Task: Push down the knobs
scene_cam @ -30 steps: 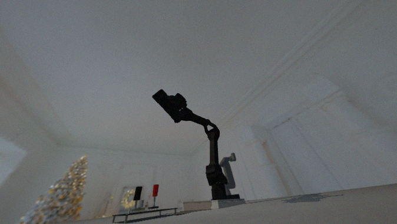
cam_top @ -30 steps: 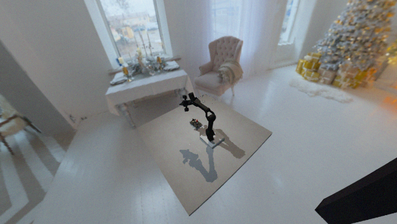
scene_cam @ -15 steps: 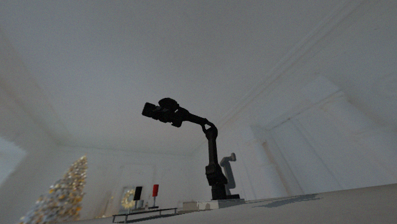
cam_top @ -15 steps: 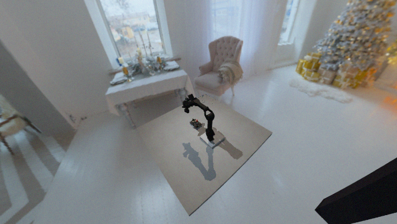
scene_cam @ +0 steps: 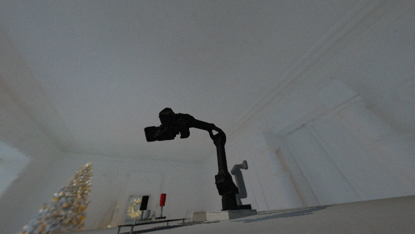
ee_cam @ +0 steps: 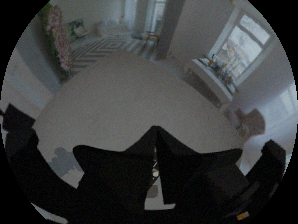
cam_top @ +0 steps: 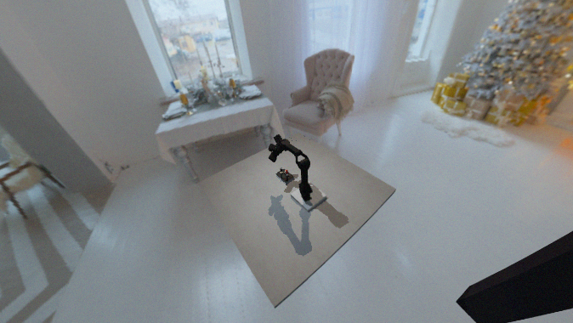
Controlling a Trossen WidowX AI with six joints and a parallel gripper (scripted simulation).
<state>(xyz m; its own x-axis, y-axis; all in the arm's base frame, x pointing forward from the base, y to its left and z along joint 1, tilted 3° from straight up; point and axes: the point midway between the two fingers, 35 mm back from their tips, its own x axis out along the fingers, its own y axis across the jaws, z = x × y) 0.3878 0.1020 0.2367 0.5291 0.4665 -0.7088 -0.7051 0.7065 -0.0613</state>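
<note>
knobs: 2, black [scene_cam: 144,202] and red [scene_cam: 162,200], lower left of the exterior frame, both perched high on their shafts, so neither's seated imo
board: on short legs [cam_top: 285,175] [scene_cam: 151,222], gives pushing room
gripper: [scene_cam: 151,134] [ee_cam: 156,128] clenched on nothing, well above, probably to press with closed tips

White walls, 1 tufted armchair [cam_top: 320,111], pale floor
</note>
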